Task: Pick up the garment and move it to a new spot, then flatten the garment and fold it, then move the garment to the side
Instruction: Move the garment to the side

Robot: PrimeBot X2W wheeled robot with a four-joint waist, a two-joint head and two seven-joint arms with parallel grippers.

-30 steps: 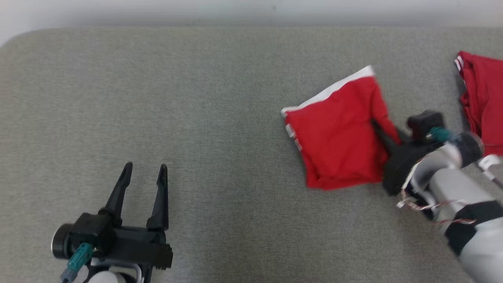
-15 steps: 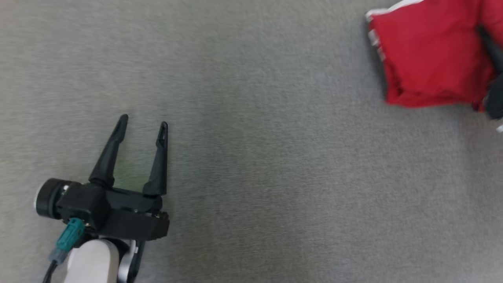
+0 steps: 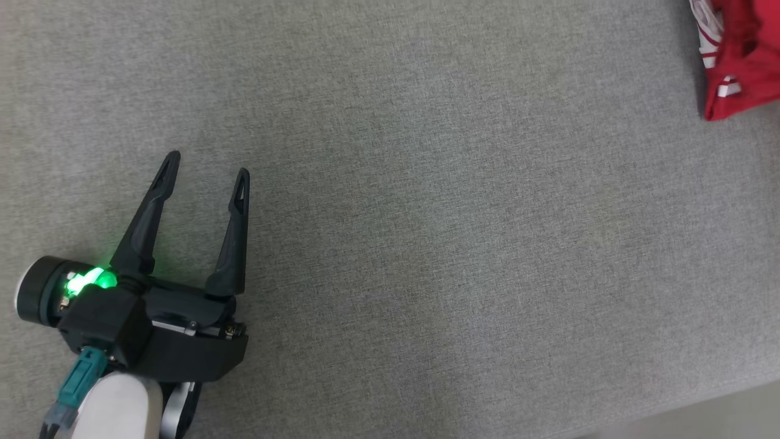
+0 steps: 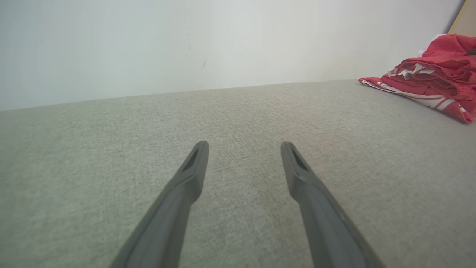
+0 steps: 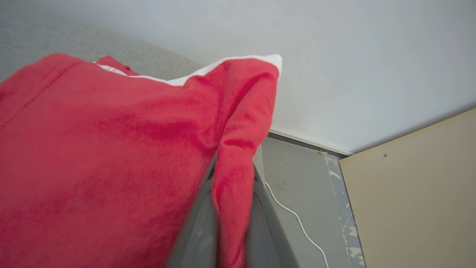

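Your right gripper (image 5: 236,175) jaws are clamped on the folded garment (image 5: 111,167); folding looks done, placing it aside remains. Left gripper (image 3: 208,164), well apart from the garment, stands wide open, empty.

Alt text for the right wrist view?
The right gripper is shut on a fold of the red fabric garment with white trim, which covers the view's left. Behind are a pale wall and a white cable on grey floor.
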